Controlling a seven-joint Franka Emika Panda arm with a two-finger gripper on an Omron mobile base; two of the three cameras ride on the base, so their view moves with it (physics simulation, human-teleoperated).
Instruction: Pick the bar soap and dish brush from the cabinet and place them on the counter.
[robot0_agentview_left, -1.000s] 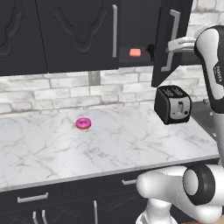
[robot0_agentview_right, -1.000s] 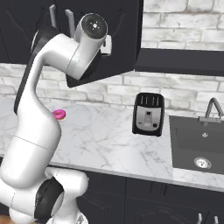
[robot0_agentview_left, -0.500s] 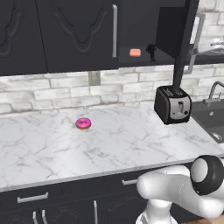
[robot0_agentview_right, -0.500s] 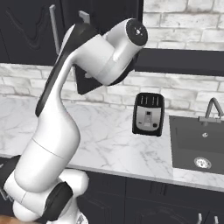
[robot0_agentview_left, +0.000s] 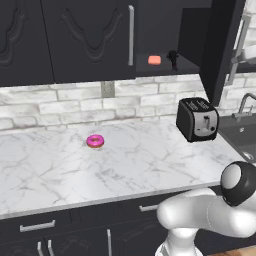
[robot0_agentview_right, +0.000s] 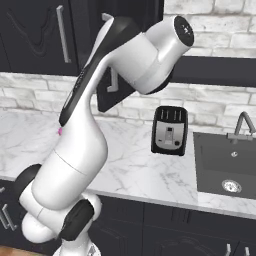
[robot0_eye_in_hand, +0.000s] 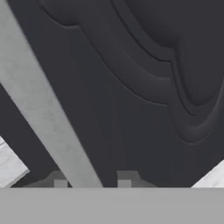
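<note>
Marble counter (robot0_agentview_left: 125, 165) lies open; tool (robot0_eye_in_hand: 92, 183) open around cabinet (robot0_agentview_left: 90, 40) door handle (robot0_eye_in_hand: 48, 109).

We list the cabinet (robot0_agentview_left: 90, 40): matt black, carved panels, with brushed silver metal handle (robot0_eye_in_hand: 48, 113). Counter (robot0_agentview_left: 100, 170): polished white marble, grey-veined. Wall (robot0_agentview_left: 65, 105): rough pale brick. Toaster (robot0_agentview_left: 197, 119): glossy black with a chrome face. Soap (robot0_agentview_left: 154, 60): smooth matt orange. Donut (robot0_agentview_left: 95, 141): glossy pink icing. Sink (robot0_agentview_right: 225, 165): dark, matt.
</note>
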